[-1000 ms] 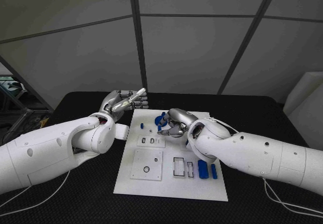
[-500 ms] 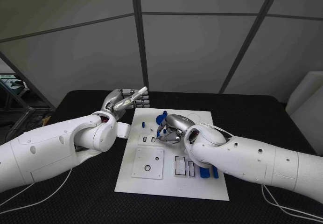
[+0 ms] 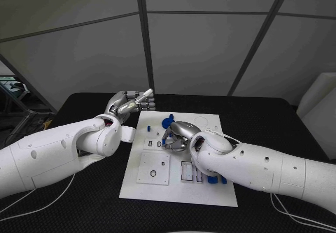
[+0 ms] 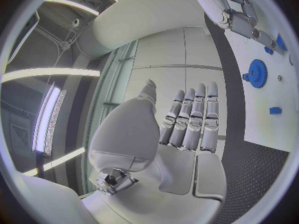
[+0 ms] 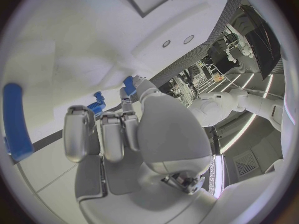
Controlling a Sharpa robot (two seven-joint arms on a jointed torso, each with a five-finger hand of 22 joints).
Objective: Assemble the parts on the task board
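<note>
- Left hand [image 3: 133, 102]: raised off the task board's [image 3: 143, 194] far-left corner, fingers straight and together, holding nothing.
- Right hand [image 3: 179, 136]: fingers curled over board centre; holding a small blue piece.
- Blue gear [image 3: 168, 122]: just beyond right hand.

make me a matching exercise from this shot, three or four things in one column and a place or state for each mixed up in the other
Things:
1. left hand
2. right hand
3. blue gear
4. long blue bars

Places or states:
a. lying at the board's near right, beside the right arm
b. raised off the board's far left corner, fingers straight, holding nothing
c. down over the middle of the task board
d. on the board's far part

Pairs: 1-b, 2-c, 3-d, 4-a
</note>
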